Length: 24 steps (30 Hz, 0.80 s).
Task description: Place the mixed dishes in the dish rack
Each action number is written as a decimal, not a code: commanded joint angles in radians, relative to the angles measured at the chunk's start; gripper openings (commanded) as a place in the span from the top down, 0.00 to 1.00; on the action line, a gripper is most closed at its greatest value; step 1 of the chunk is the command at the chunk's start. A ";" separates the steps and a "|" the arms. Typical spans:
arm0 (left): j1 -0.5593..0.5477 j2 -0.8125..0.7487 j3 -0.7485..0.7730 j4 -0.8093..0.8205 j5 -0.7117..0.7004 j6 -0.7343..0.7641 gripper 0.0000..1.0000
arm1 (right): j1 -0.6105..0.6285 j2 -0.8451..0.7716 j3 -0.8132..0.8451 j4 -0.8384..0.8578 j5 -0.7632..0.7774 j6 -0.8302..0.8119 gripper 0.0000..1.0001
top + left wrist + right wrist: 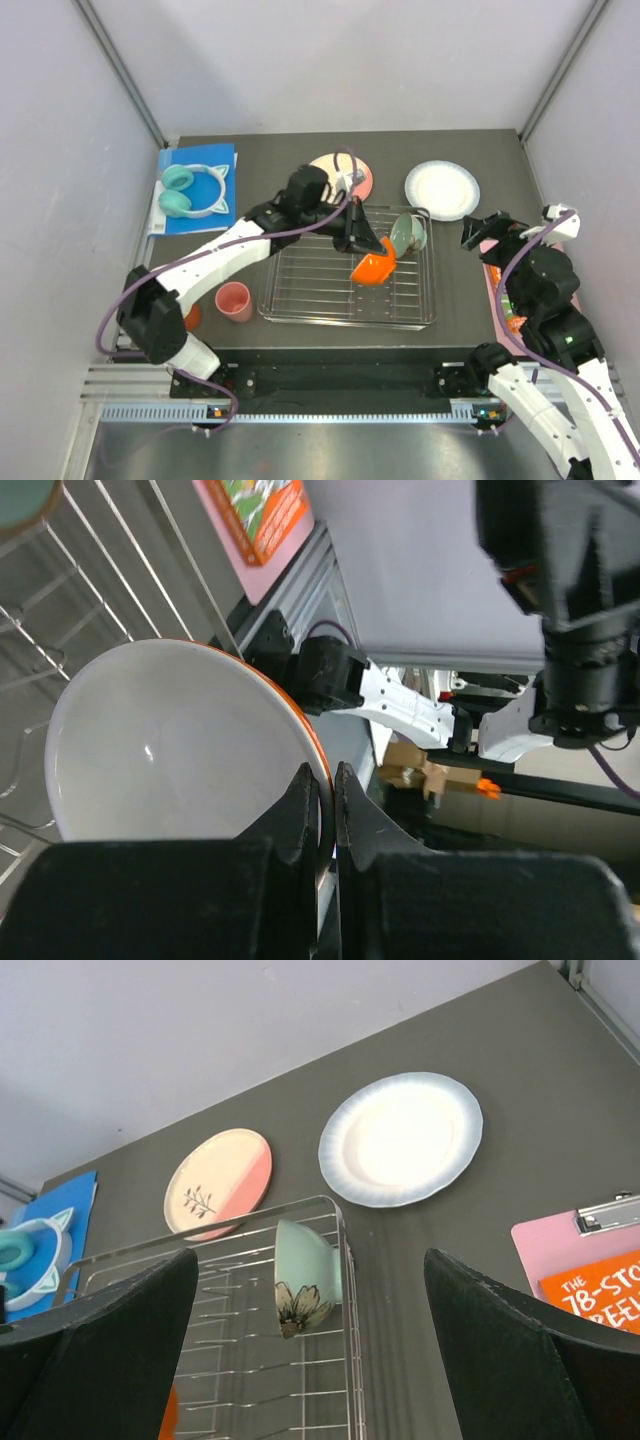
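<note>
My left gripper [362, 248] is shut on the rim of the orange bowl [373, 267], which hangs tilted over the right half of the dish rack [300, 300]. In the left wrist view the fingers [327, 780] pinch the bowl's rim, and its white inside [170, 740] faces the camera. The mint-green bowl [407, 233] stands on edge in the rack's far right corner [305, 1275]. The pink-and-cream plate [350, 175] and the white plate [441, 189] lie on the table behind the rack. The pink cup [234, 300] stands left of the rack. The orange mug [192, 317] is half hidden by the left arm. My right gripper [478, 232] is open and empty, right of the rack.
Teal headphones [190, 190] lie on a blue board [200, 215] at the far left. A pink clipboard [590, 1260] with an orange booklet lies at the table's right edge, under my right arm. Grey walls close in three sides.
</note>
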<state>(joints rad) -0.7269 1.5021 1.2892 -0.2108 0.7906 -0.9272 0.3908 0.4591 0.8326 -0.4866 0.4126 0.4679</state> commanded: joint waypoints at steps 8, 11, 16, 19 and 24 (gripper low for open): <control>-0.172 0.127 0.062 0.252 -0.037 -0.211 1.00 | 0.008 -0.033 0.020 -0.038 0.037 0.041 0.07; -0.215 0.158 0.065 0.245 -0.065 -0.223 1.00 | 0.010 -0.036 0.020 -0.046 0.032 0.035 0.07; -0.247 0.231 0.099 0.226 -0.103 -0.220 1.00 | 0.010 -0.051 0.023 -0.061 0.020 0.041 0.07; -0.252 0.266 0.119 0.226 -0.120 -0.213 1.00 | 0.008 -0.068 0.028 -0.075 0.017 0.048 0.07; -0.250 0.328 0.174 0.218 -0.145 -0.190 1.00 | 0.010 -0.080 0.053 -0.116 0.012 0.048 0.06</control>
<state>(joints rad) -0.9825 1.8088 1.3746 -0.0490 0.6712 -1.1278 0.3908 0.3943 0.8330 -0.5739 0.4252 0.5083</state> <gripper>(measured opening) 0.059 0.935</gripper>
